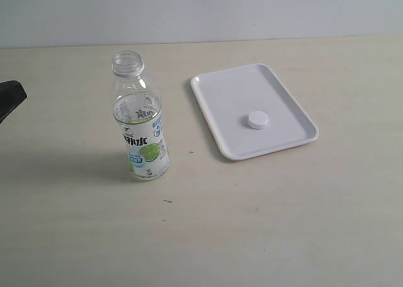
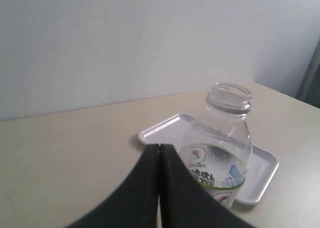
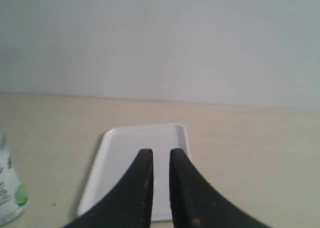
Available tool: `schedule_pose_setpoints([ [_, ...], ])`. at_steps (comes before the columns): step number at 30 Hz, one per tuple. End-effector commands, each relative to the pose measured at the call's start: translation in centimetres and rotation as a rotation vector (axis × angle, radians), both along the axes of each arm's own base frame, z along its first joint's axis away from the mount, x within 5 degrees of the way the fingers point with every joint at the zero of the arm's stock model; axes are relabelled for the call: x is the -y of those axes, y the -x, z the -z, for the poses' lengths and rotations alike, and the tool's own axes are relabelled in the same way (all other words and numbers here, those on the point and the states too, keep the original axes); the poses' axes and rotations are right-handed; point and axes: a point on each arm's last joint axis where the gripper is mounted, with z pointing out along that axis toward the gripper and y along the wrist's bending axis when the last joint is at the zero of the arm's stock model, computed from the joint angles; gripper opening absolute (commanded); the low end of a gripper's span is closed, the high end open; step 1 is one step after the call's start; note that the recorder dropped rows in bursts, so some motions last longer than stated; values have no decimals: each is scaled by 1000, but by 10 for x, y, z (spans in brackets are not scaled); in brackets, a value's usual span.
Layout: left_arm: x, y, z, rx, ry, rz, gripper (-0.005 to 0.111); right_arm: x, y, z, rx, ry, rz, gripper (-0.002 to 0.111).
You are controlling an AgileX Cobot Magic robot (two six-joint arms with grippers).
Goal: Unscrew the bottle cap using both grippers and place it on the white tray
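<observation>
The bottle cap [image 1: 258, 119] is found unscrewed and set on the white tray [image 1: 220, 89]; nothing is judged left. The left gripper [image 2: 159, 148] is pressed closed and empty, the open bottle [image 2: 220, 148] just beyond its fingertips. The right gripper [image 3: 160, 154] is narrowly parted and empty, the tray beyond it.

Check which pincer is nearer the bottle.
Left. Left pincer points at the bottle from a short way off; right pincer faces the white tray, bottle off to one side.
</observation>
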Motion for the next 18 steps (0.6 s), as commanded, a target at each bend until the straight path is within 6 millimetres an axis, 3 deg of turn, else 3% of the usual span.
schedule_pose_setpoints([
  [1, 0, 2, 0, 5, -5, 3, 0, 12, 17, 21, 115, 0, 146, 13],
  [5, 1, 2, 0, 4, -7, 5, 0, 19, 28, 37, 179, 13, 268, 13],
  [18, 1, 2, 0, 3, -10, 11, 0, 20, 28, 39, 157, 47, 289, 13],
])
